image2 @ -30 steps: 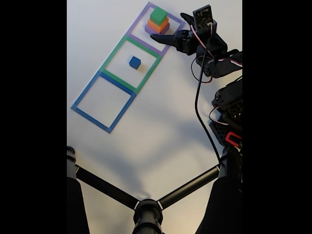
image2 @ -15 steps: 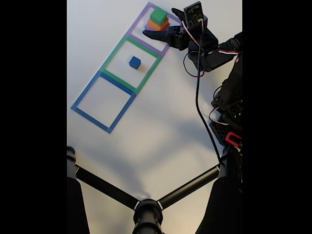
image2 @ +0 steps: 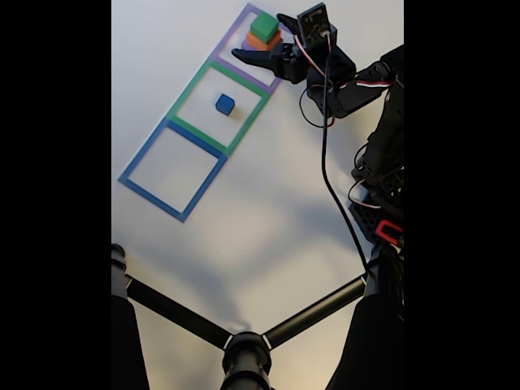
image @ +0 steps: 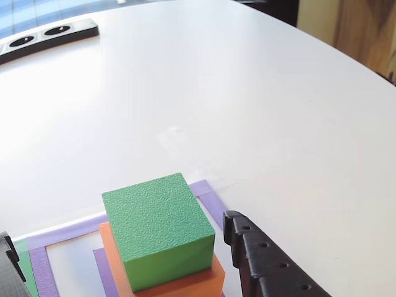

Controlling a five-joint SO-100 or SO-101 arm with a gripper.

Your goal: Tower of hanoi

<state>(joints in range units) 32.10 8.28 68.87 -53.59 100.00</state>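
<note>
A green cube (image2: 264,26) tops an orange block (image2: 260,41) inside the purple tape square (image2: 231,32) at the top of the fixed view. My gripper (image2: 257,36) is open and straddles this stack, one finger on each side, without clamping it. In the other view the green cube (image: 158,229) sits on the orange block (image: 192,283), with a purple layer (image: 101,267) just showing beneath. One black finger (image: 260,260) stands to its right and the other (image: 7,266) at the left edge. A small blue cube (image2: 225,103) lies in the green tape square (image2: 189,91).
A blue tape square (image2: 151,199) with nothing inside lies lower left of the green one. A black stand (image2: 244,349) crosses the bottom of the fixed view. My arm and its cable (image2: 329,162) fill the right side. A black power strip (image: 49,31) lies far back.
The gripper has moved left and up toward the stack, from beside it to having its open fingers on both sides of it. The blocks have not moved.
</note>
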